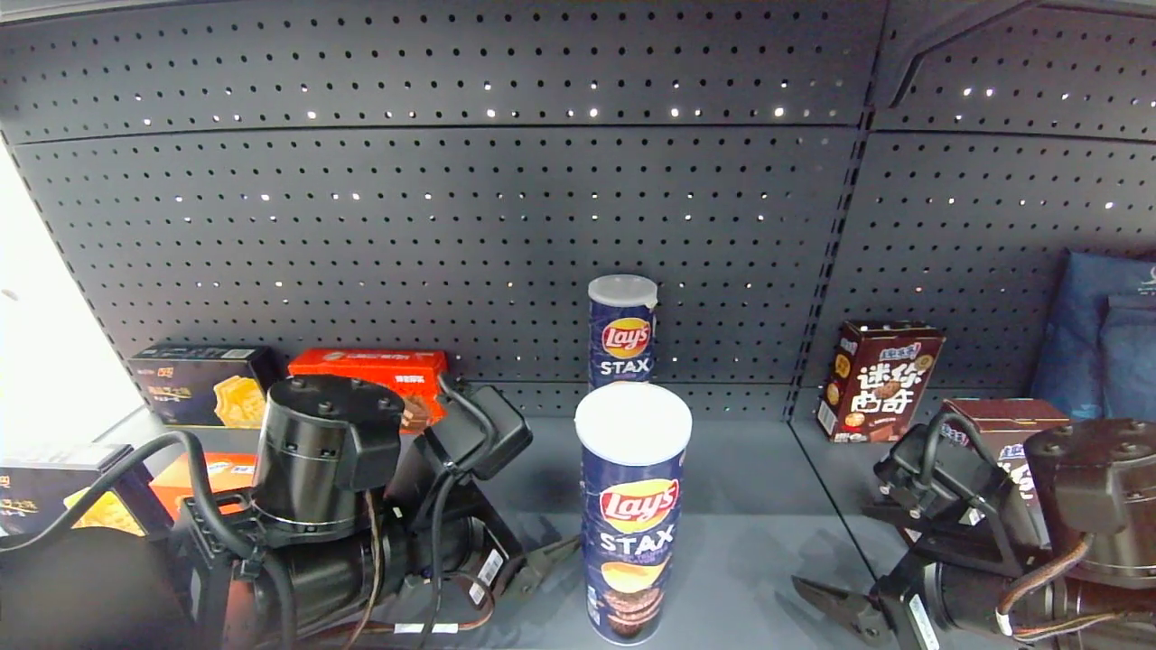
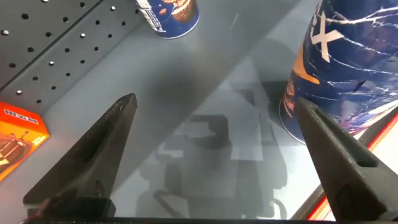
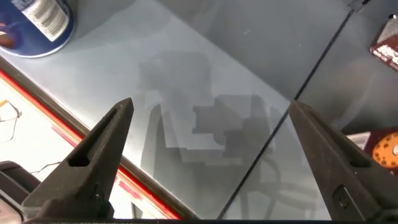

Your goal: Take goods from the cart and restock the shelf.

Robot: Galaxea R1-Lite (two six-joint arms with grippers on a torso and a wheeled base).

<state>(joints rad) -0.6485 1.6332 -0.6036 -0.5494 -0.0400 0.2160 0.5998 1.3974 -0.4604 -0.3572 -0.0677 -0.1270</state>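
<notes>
Two tall blue chip cans with white lids stand upright on the grey shelf (image 1: 768,506). The near can (image 1: 632,510) is at the front, and the far can (image 1: 622,330) stands against the pegboard. My left gripper (image 1: 542,564) is low, just left of the near can, and is open and empty. In the left wrist view it (image 2: 216,102) has the near can (image 2: 348,68) beside one finger and the far can (image 2: 171,15) farther off. My right gripper (image 1: 826,598) hangs open and empty to the right of the near can. The right wrist view shows that gripper (image 3: 211,104) over bare shelf, the can (image 3: 37,25) off to one side.
A dark box (image 1: 203,384) and an orange box (image 1: 375,370) stand at the back left, with more boxes (image 1: 203,474) in front of them. A brown cookie box (image 1: 876,379), another brown box (image 1: 1002,424) and blue bags (image 1: 1102,334) fill the right bay. The shelf's red front edge (image 3: 81,134) runs below the grippers.
</notes>
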